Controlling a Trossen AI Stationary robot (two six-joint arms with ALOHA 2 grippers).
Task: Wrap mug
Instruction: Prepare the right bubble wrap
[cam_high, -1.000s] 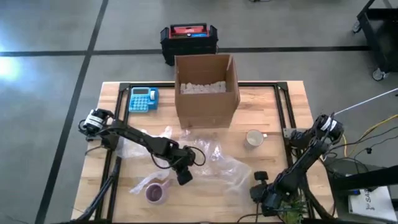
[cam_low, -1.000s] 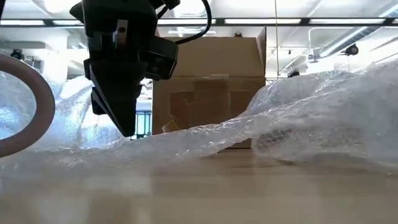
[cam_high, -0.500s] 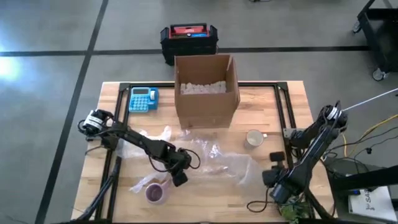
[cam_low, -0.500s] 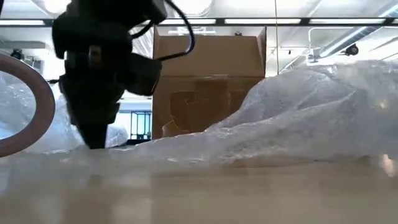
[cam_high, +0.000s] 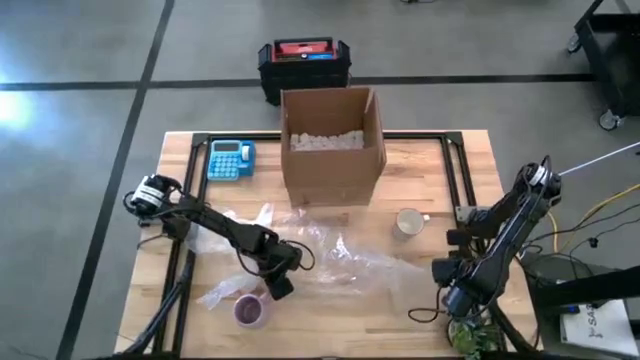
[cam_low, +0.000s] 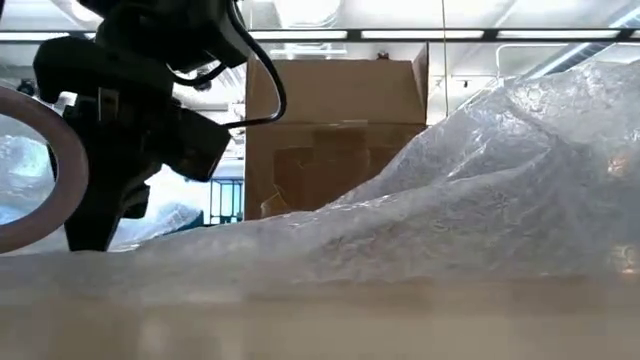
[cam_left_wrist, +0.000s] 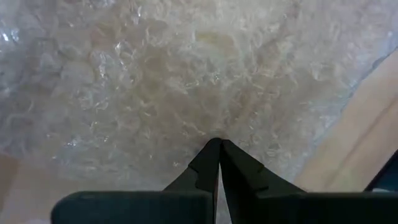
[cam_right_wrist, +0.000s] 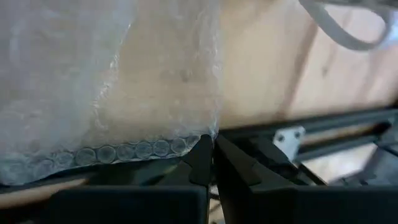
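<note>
Pinching the bubble wrap (cam_left_wrist: 186, 81) between fully closed fingers, left gripper (cam_high: 281, 286) low over the table (cam_high: 330, 320), with the sheet spreading away from its tips toward the middle of the table. Just beside this gripper, on its outer side, a purple mug (cam_high: 250, 311) standing on the wood just off the near edge of the sheet. Farther out, across the sheet, right gripper (cam_right_wrist: 213, 144) also closed tight, holding the opposite edge of the same wrap and lifting it off the wood near the table's right frame. Between both grippers, the plastic raised into a slack hump, as the low view shows. Beyond the sheet, a second beige mug (cam_high: 408, 222) and a cardboard box (cam_high: 332, 145), well apart from the work. For a good fold, probably best keeping both pinches firm, moving the edges evenly, and bringing the wrap over the purple mug without dragging or tipping it.
</note>
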